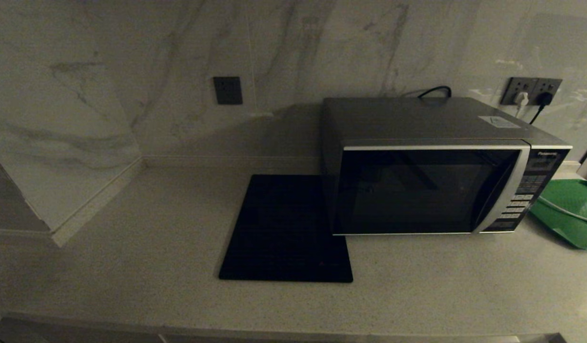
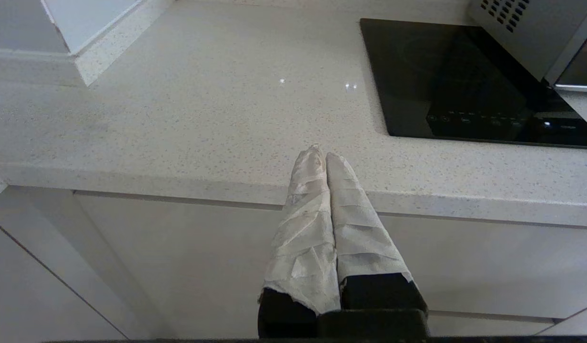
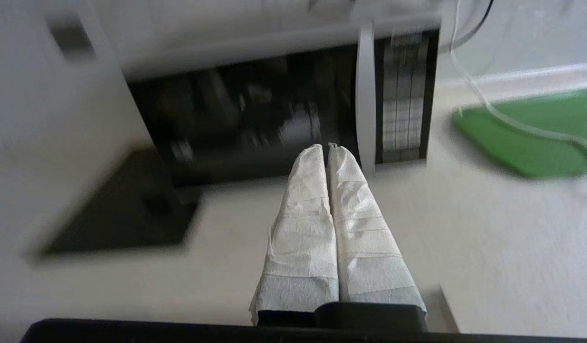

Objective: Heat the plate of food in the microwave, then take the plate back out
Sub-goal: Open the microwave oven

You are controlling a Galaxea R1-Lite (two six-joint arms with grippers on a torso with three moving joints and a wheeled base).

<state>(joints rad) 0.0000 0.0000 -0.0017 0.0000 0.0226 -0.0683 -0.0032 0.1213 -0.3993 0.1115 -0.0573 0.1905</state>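
Observation:
The silver-grey microwave (image 1: 431,176) stands on the counter at the right with its dark glass door closed; the right wrist view looks at the microwave (image 3: 255,114) from the front. The plate of food is out of view. My right gripper (image 3: 326,147) is shut and empty, held above the counter in front of the microwave door. My left gripper (image 2: 321,155) is shut and empty, hanging at the counter's front edge, left of the black cooktop. Neither gripper shows in the head view.
A flat black square induction cooktop (image 1: 286,228) lies left of the microwave, its corner under it. A green tray (image 1: 572,212) with a white cable across it sits at the far right. Wall sockets (image 1: 531,91) are behind the microwave. A wall corner (image 1: 60,190) juts in at the left.

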